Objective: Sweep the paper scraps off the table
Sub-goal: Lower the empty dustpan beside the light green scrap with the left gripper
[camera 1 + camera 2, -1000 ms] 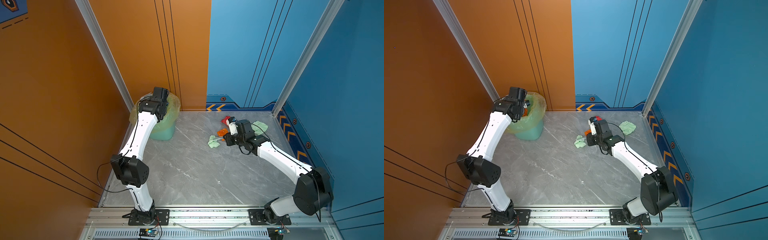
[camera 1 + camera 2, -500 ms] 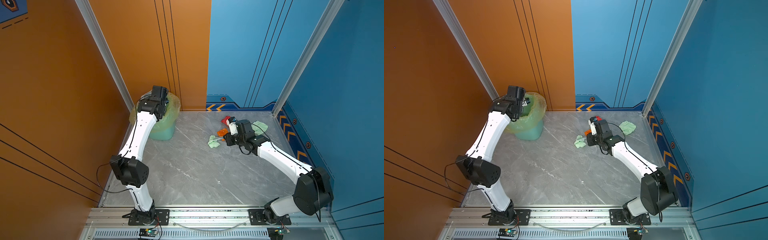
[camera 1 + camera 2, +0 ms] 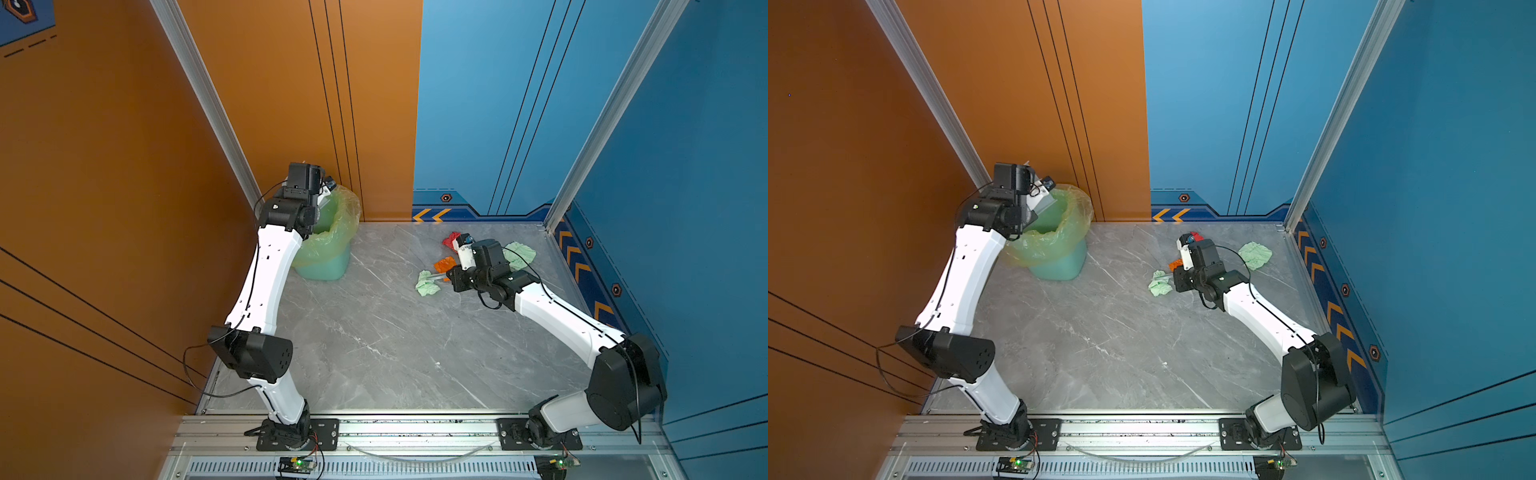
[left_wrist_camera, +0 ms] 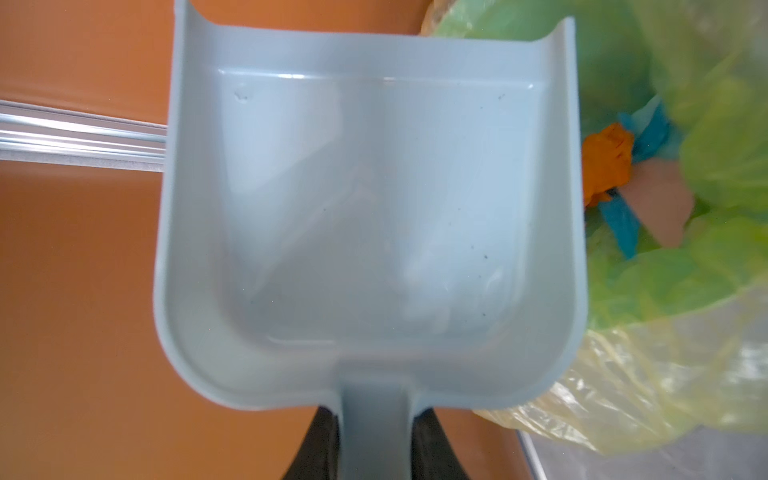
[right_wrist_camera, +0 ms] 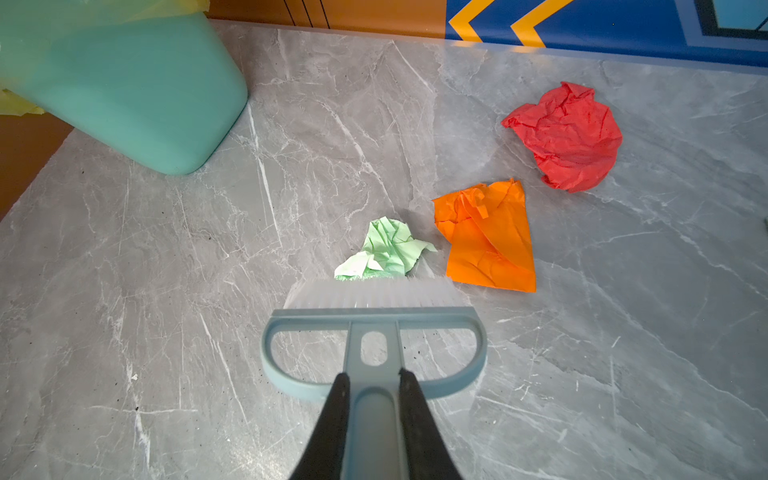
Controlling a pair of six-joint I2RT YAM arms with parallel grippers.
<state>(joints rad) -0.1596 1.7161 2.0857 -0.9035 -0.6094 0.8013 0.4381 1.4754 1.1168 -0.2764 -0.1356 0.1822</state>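
Top views, left claw [image 3: 1038, 197]: raised at the rim of the bin [image 3: 328, 259], carrying the dustpan [image 3: 1045, 203]; its grip could not be told from here.
Top views, right claw [image 3: 451, 275]: low over the counter [image 3: 374, 340], among the scraps at the far right; grip hidden here too.
Top views, scraps on counter: four showed. These were the green scrap [image 3: 427, 283] beside the right claw, the orange scrap [image 3: 444, 263], the red scrap [image 3: 451, 240], and the far green scrap [image 3: 519, 255] near the right wall.
Left wrist, claw: clamped on the dustpan's handle.
Left wrist, dustpan: empty, held beside the mouth of the liner [image 4: 706, 166].
Left wrist, binned scraps [image 4: 609, 164]: orange, blue and pink pieces lay inside the liner.
Right wrist, claw: clamped on the handle of the brush [image 5: 374, 332].
Right wrist, scraps: the green scrap touched the bristles, the orange scrap lay just beside it, and the red scrap sat apart.
Done: some scraps appeared to be already binned.
Left: four scraps remained to sweep, collect and tip; roughly midway.
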